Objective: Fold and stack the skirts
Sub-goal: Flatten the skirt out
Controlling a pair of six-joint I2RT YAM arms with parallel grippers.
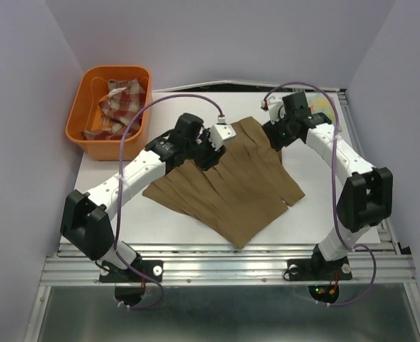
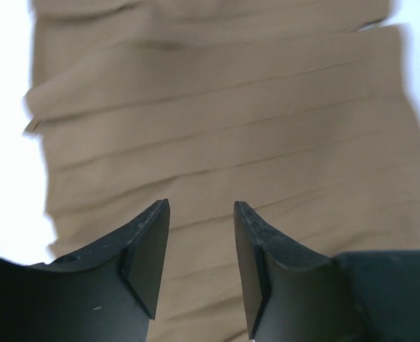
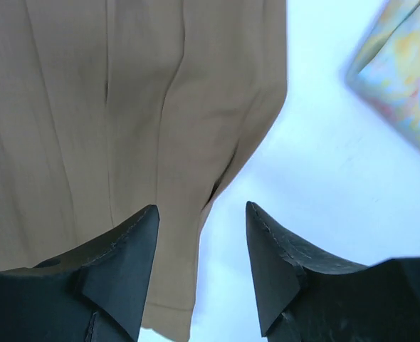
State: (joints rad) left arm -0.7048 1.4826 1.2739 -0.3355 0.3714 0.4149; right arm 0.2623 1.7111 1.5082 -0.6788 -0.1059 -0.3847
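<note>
The tan-brown skirt (image 1: 231,182) lies spread flat on the white table, its pleats fanning toward the front. My left gripper (image 1: 211,146) is open and empty above the skirt's upper left part; the left wrist view shows pleated tan cloth (image 2: 217,128) under its gripper (image 2: 201,214). My right gripper (image 1: 275,135) is open and empty over the skirt's upper right edge; that edge (image 3: 189,235) runs between the jaws in the right wrist view (image 3: 201,214). The plaid skirt (image 1: 121,103) lies crumpled in the orange basket. A bit of the pastel floral skirt (image 1: 322,107) shows behind the right arm and in the right wrist view (image 3: 409,71).
The orange plastic basket (image 1: 78,132) stands at the back left. The white tabletop (image 1: 317,214) is bordered by a metal rail (image 1: 224,267) in front and pale walls on three sides. Both arm bases sit on the front rail.
</note>
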